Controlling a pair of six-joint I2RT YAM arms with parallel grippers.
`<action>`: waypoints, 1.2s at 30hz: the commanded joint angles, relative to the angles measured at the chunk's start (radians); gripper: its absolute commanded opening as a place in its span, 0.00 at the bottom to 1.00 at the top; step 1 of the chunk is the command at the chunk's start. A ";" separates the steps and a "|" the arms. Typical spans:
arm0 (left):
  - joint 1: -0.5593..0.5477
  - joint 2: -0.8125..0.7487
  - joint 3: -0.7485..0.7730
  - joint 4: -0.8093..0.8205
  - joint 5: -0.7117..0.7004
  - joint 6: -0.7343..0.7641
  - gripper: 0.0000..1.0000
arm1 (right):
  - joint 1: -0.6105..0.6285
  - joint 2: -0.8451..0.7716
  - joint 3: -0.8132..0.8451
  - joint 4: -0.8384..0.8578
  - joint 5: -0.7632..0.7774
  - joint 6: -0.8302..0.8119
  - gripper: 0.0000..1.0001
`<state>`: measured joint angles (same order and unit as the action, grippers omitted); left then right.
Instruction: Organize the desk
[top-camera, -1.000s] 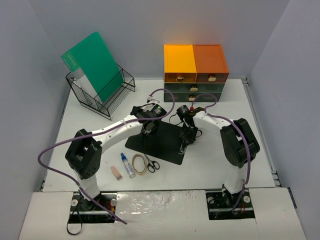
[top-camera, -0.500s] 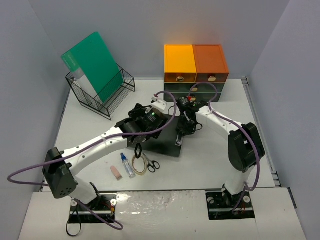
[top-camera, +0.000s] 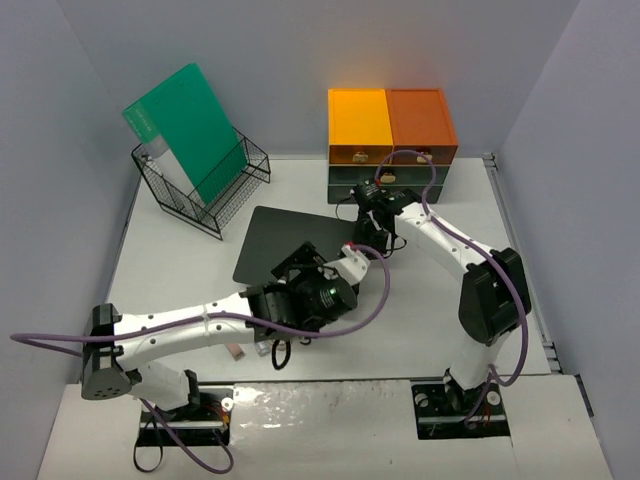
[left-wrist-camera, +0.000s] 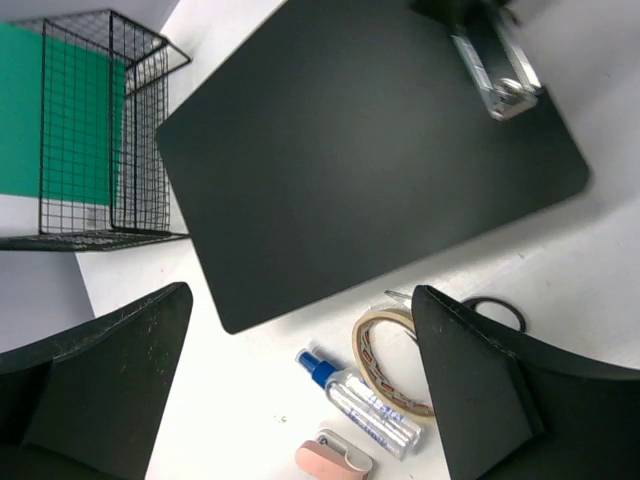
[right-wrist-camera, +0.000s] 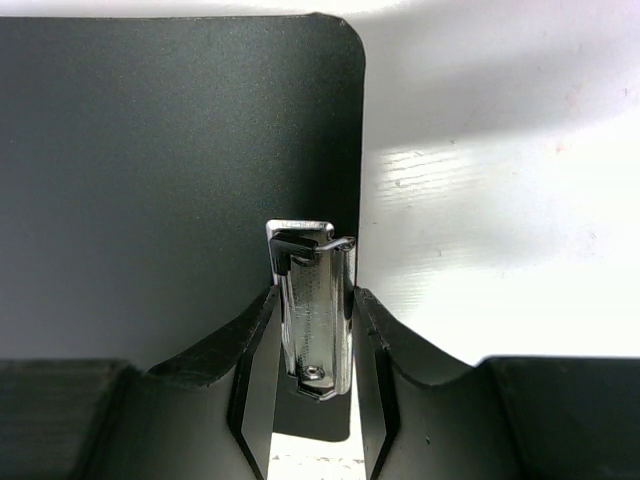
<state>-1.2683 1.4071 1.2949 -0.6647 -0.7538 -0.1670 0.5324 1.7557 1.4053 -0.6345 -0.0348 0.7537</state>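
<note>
Right fingers (right-wrist-camera: 255, 385) were partly closed, pinching the metal clip (right-wrist-camera: 312, 300) of the black clipboard (top-camera: 285, 245), probably to move it toward the wire basket (top-camera: 195, 195) (a guess). The clipboard was held up off the white surface (top-camera: 170, 265), which spanned the whole workspace. Left fingers (left-wrist-camera: 100, 380) were spread wide and empty, hovering over the tape roll (left-wrist-camera: 383, 318) and spray bottle (left-wrist-camera: 375, 408).
</note>
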 joint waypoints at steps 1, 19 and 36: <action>-0.131 -0.027 0.009 -0.056 -0.181 -0.014 0.90 | 0.008 -0.037 0.096 -0.054 -0.027 -0.021 0.00; -0.396 0.142 -0.155 0.029 -0.535 0.080 0.90 | 0.005 -0.032 0.184 -0.159 -0.056 -0.049 0.00; -0.434 0.244 -0.283 0.425 -0.607 0.458 0.90 | -0.011 -0.028 0.235 -0.236 -0.100 -0.076 0.00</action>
<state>-1.6902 1.6278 1.0242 -0.4068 -1.2965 0.1376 0.5300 1.7557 1.5785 -0.8278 -0.0942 0.6965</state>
